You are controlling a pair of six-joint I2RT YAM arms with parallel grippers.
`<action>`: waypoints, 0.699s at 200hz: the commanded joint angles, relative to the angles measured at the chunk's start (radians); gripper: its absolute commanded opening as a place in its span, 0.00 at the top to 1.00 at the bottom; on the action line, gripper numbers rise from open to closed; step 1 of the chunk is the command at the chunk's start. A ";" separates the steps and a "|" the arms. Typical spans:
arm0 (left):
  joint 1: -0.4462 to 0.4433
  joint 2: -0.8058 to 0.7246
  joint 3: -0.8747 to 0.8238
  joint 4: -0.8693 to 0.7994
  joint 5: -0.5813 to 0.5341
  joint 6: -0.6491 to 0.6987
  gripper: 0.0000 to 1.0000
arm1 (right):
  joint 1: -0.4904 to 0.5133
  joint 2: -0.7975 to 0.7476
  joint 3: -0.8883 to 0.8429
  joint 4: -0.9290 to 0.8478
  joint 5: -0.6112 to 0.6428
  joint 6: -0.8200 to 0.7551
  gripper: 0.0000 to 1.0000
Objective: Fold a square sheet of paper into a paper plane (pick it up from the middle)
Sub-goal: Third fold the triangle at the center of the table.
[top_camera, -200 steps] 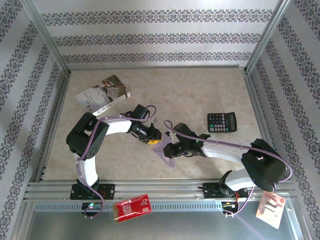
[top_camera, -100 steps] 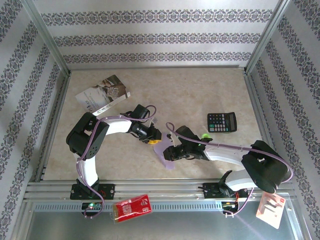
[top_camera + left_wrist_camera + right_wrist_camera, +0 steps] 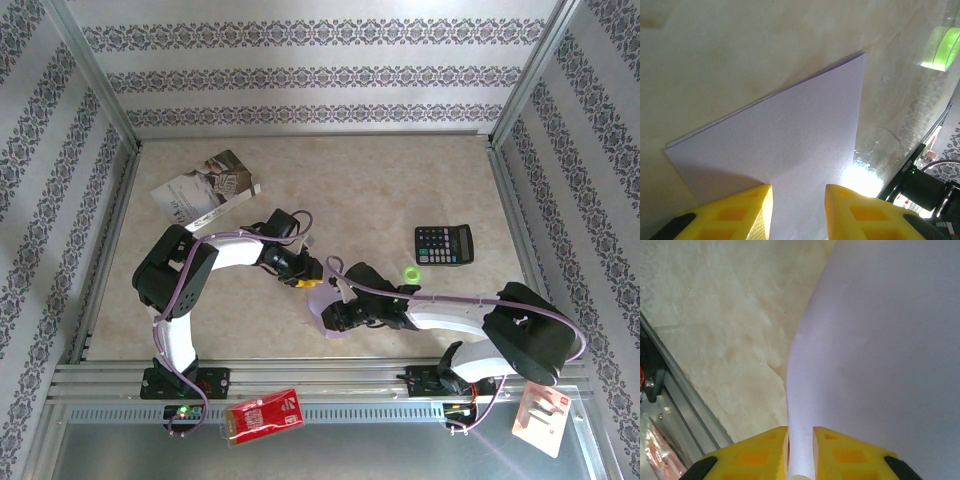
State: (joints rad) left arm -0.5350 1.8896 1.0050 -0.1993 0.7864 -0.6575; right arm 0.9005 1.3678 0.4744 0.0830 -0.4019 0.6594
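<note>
Right tool (image 3: 800, 435) is clamped on a curled fold of the square sheet of paper (image 3: 880, 340), lying toward the middle of the surface's (image 3: 400, 190) near edge; left tool (image 3: 798, 195) is spread astride it. Edges should be matched before the crease is pressed flat.

The square sheet of paper (image 3: 323, 306) is thin, plain and pale lilac, and sits on the worktop (image 3: 400, 180) a little toward 6 o'clock from its middle. In the left wrist view it is doubled over into two layers with nearly matching edges, and one sharp corner points to about 1 o'clock. In the right wrist view part of it lifts off the worktop and curls into a soft, uncreased bend running from 6 toward 12 o'clock.
</note>
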 commanded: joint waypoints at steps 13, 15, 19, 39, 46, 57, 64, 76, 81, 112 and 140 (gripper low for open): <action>-0.013 0.076 -0.026 -0.025 -0.058 0.034 0.67 | 0.044 -0.024 0.028 -0.046 0.105 -0.016 0.79; -0.013 0.075 -0.026 -0.024 -0.058 0.034 0.68 | 0.045 -0.024 0.029 -0.049 0.108 -0.017 0.79; -0.013 0.076 -0.026 -0.023 -0.058 0.034 0.67 | 0.049 -0.027 0.033 -0.061 0.120 -0.021 0.79; -0.013 0.074 -0.028 -0.023 -0.058 0.034 0.68 | 0.068 -0.036 0.058 -0.121 0.164 -0.047 0.78; -0.014 0.074 -0.028 -0.024 -0.058 0.034 0.68 | 0.073 -0.039 0.065 -0.134 0.173 -0.054 0.78; -0.013 0.075 -0.028 -0.023 -0.058 0.034 0.68 | 0.080 -0.040 0.069 -0.146 0.183 -0.060 0.77; -0.014 0.074 -0.029 -0.022 -0.058 0.034 0.68 | 0.084 -0.041 0.069 -0.149 0.186 -0.060 0.77; -0.014 0.074 -0.029 -0.022 -0.058 0.033 0.68 | 0.089 -0.041 0.066 -0.142 0.186 -0.057 0.77; -0.013 0.075 -0.029 -0.022 -0.059 0.034 0.68 | 0.089 -0.042 0.064 -0.137 0.185 -0.054 0.78; -0.013 0.076 -0.029 -0.022 -0.059 0.033 0.68 | 0.099 -0.044 0.044 -0.101 0.185 -0.037 0.79; -0.013 0.080 -0.029 -0.023 -0.060 0.036 0.68 | 0.100 -0.055 0.026 -0.070 0.180 -0.027 0.84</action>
State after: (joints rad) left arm -0.5350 1.8896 1.0050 -0.1993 0.7864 -0.6575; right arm 0.9913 1.3373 0.5198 -0.0181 -0.2424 0.6254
